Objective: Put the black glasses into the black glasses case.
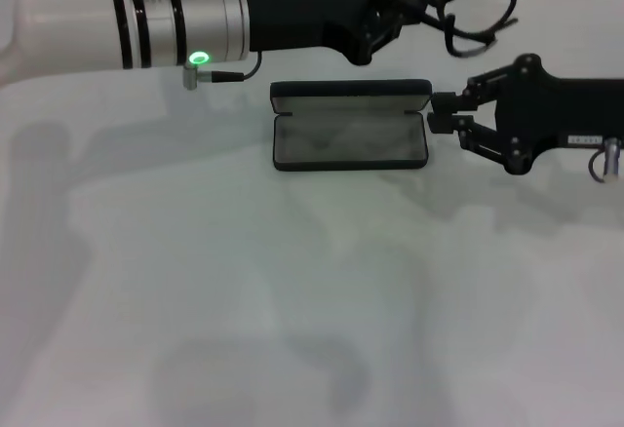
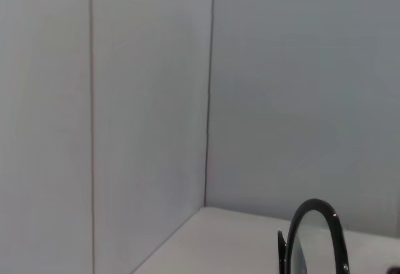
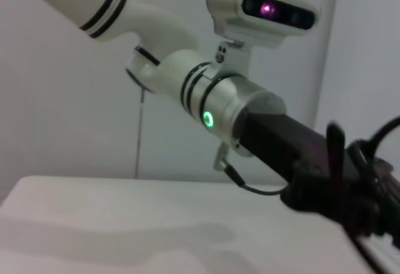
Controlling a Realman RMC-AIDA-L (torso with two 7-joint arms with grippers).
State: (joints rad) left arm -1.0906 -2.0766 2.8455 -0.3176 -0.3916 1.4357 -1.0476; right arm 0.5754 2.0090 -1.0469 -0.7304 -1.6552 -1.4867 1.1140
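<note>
The black glasses case lies open at the back middle of the table, with its lid standing up behind and its grey lining bare. My left gripper hangs above and behind the case. One round lens of the black glasses shows close up in the left wrist view, held off the table. In the head view, thin black loops beyond the left gripper cannot be told from cables. My right gripper is low at the case's right end, with its fingers closed on that end.
The white table stretches toward me in front of the case. A white wall with a corner seam stands behind. My left arm spans the rear, seen from the right wrist.
</note>
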